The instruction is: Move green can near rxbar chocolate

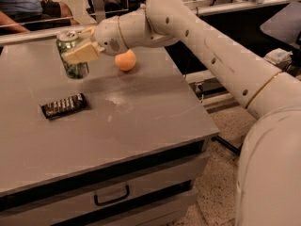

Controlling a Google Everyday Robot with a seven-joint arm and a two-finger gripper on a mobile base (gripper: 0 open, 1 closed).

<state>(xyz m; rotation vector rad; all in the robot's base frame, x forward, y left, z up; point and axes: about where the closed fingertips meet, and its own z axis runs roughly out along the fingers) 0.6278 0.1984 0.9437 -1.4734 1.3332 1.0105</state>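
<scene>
Currently gripper [75, 55] clamps green can [76, 71], apart frm rxbar chocolate [64, 106].

Clasped in gripper [70, 52], green can [76, 70] at 12 o'clock from rxbar chocolate [64, 106] on table [141, 121]; orange ball [125, 60] at 3 o'clock from green can.

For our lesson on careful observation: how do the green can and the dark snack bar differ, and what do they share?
The green can is upright; the snack bar lies flat. The can is round and green; the bar is a dark rectangle. The end effector, at the far left of the table, grips the can; nothing touches the bar. Both are at the table's left side.
</scene>
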